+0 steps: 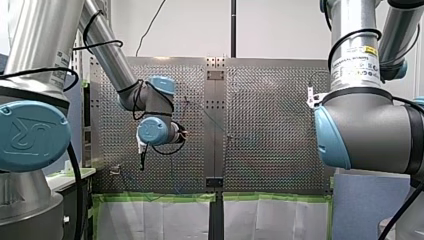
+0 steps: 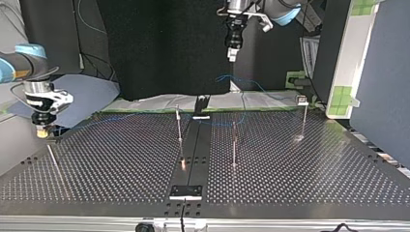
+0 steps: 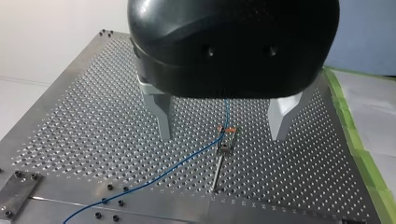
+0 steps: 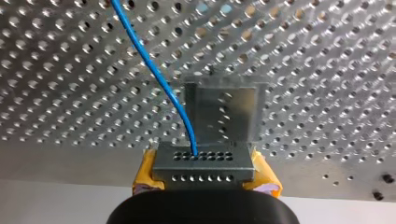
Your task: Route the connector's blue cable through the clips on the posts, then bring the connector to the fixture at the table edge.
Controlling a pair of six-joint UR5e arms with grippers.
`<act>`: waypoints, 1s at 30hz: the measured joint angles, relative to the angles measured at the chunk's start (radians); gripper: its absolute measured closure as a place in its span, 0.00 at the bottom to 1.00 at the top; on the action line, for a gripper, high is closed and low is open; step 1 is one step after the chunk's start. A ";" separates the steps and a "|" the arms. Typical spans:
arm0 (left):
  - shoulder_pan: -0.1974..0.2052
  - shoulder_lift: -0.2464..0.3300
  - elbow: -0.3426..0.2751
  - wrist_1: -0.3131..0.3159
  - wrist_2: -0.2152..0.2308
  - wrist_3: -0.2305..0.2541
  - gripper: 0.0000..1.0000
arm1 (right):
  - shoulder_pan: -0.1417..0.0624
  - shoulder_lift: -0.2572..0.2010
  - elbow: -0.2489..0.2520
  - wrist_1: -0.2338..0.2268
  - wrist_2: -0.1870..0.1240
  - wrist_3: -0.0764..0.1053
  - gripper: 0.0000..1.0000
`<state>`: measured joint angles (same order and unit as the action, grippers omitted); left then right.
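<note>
Pinching the connector (image 4: 203,163) between its yellow pads, the right gripper (image 4: 205,173) holds it just before the fixture (image 4: 233,112), an upright metal bracket by the table (image 4: 70,93) edge; whether they touch cannot be told. The cable (image 4: 154,70) leads from the connector off across the table. Routing looks done and delivery seems in hand: next, the connector must seat squarely without dragging the cable. The left gripper (image 3: 222,138), jaws spread, hovers over a post (image 3: 217,170) whose clip (image 3: 228,133) holds the cable. No container shows.
</note>
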<state>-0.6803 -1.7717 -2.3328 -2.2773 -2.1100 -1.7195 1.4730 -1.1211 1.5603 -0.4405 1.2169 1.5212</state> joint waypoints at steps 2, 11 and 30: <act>0.003 0.000 0.000 0.000 0.000 0.000 0.00 | -0.001 0.000 -0.008 0.003 -0.001 -0.002 1.00; 0.014 0.000 0.000 -0.008 0.000 0.005 0.00 | 0.004 0.003 -0.017 0.004 -0.044 -0.003 1.00; 0.023 0.000 0.000 -0.029 -0.003 0.022 0.00 | 0.002 0.006 -0.033 0.047 -0.085 -0.029 1.00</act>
<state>-0.6571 -1.7713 -2.3328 -2.3063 -2.1128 -1.6976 1.4746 -1.1149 1.5275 -0.3931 1.1323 1.4926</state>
